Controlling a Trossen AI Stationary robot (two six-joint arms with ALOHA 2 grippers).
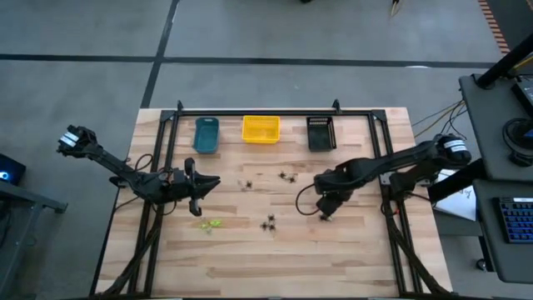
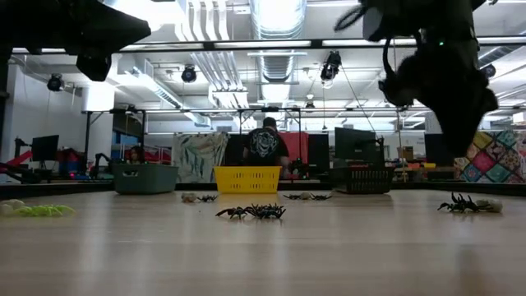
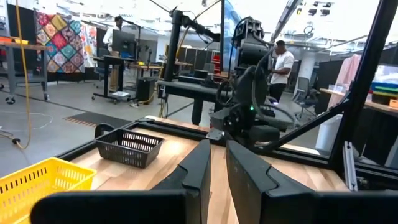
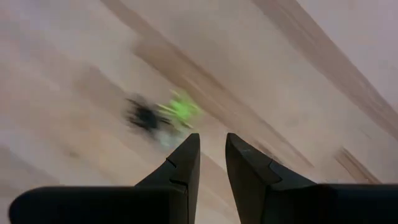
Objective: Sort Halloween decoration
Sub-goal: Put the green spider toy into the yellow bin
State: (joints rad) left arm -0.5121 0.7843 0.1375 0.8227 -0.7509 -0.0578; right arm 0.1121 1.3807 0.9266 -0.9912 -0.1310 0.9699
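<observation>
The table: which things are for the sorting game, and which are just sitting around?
For the job: black spiders, green spider, teal bin, yellow basket, black basket, left gripper, right gripper.

Just around: keyboard, cables.

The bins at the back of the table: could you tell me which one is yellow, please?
The middle bin is yellow; the teal bin sits to its left and the black bin to its right.

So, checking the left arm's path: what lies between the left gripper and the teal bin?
High view: only bare wood between the left gripper and the teal bin; the nearest black spider sits off to the side.
</observation>
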